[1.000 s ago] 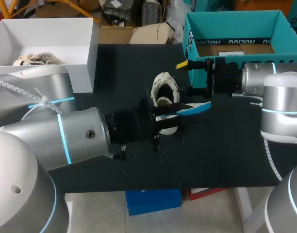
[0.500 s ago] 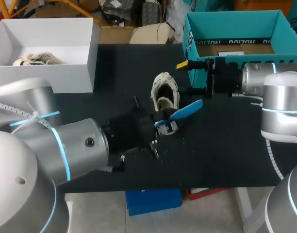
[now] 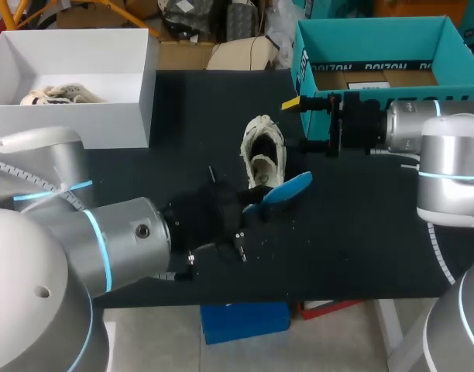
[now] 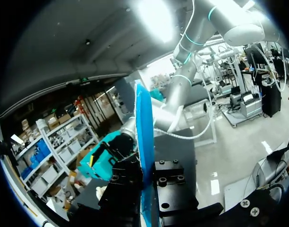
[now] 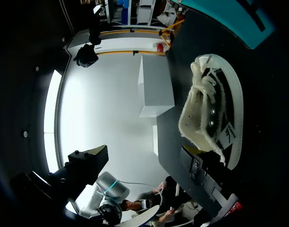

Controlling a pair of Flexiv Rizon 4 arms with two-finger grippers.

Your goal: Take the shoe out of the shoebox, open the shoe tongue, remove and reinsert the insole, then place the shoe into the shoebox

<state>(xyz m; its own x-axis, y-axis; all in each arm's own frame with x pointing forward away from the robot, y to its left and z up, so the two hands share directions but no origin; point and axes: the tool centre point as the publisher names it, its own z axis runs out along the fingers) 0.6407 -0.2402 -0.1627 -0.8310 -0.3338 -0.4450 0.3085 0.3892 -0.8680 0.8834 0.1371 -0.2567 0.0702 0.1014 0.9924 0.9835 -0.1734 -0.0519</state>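
The black worktop (image 3: 361, 232) carries everything. At its far right stands the teal shoebox (image 3: 376, 35), open at the top and without a shoe, so it is ready to receive the shoe at the end. At the far left is a white box (image 3: 74, 116) with a second shoe (image 3: 63, 94) lying inside, which is not part of this step.

The shoe (image 3: 263, 147) stands in the middle of the worktop, outside the shoebox, with its opening turned upward. I judge it is put this way so that the insole can go in from above.

The blue insole (image 3: 287, 188) is out of the shoe, just at its near right side. The left hand (image 3: 251, 211) is clenched on one end of it. In the left wrist view the insole stands on edge between the two fingers, and the long free end points past the shoe, probably before sliding it back inside.

The right hand (image 3: 299, 124) is released, with fingers wide apart at the right of the shoe. It seems close to the shoe but not touching, though this is hard to see. Perhaps it waits there to steady the shoe.
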